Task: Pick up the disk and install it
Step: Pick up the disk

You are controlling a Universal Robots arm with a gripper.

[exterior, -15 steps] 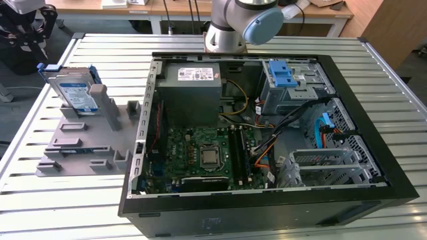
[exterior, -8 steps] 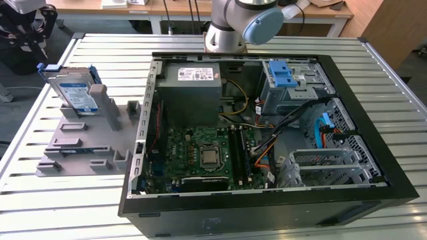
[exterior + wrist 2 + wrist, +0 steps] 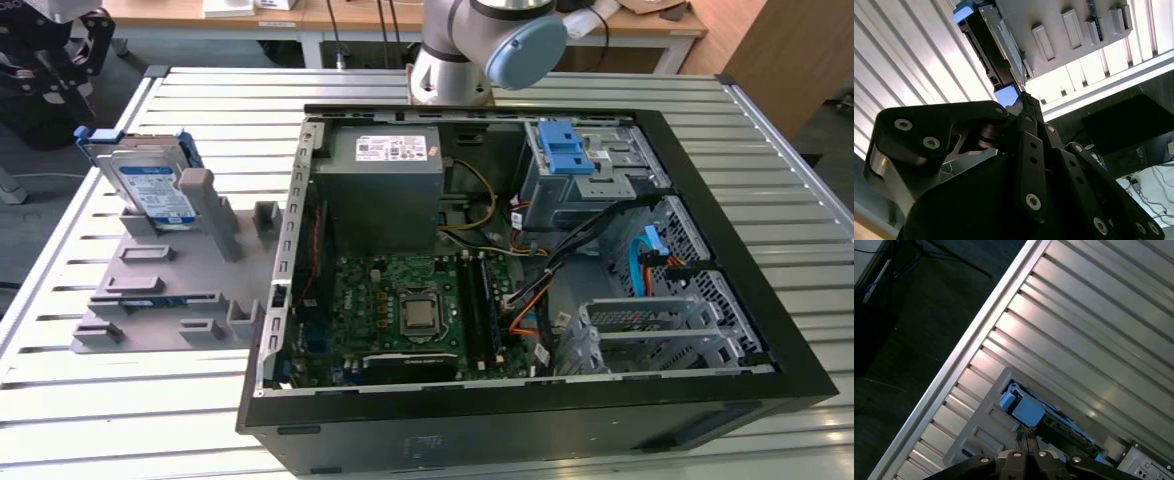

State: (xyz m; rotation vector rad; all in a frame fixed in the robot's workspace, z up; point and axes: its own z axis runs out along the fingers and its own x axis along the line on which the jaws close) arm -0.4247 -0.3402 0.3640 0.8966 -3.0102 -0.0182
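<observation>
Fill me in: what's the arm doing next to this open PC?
The arm has not picked up the disk. It stands on edge in the grey holder on the slatted table, to the exterior view's left of the open computer case. In both wrist views the gripper points at the disk's blue-bracketed end, fingers together and holding nothing. Nothing is installed yet.

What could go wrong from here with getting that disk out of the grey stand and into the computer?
1. The gripper looks shut, close to the blue bracket. Advancing like that, it may knock the disk rather than grasp it.
2. The disk stands on edge in the grey stand. An off-centre pull could jam or tip it.
3. Loose cables cross the computer case and could snag the disk.
</observation>
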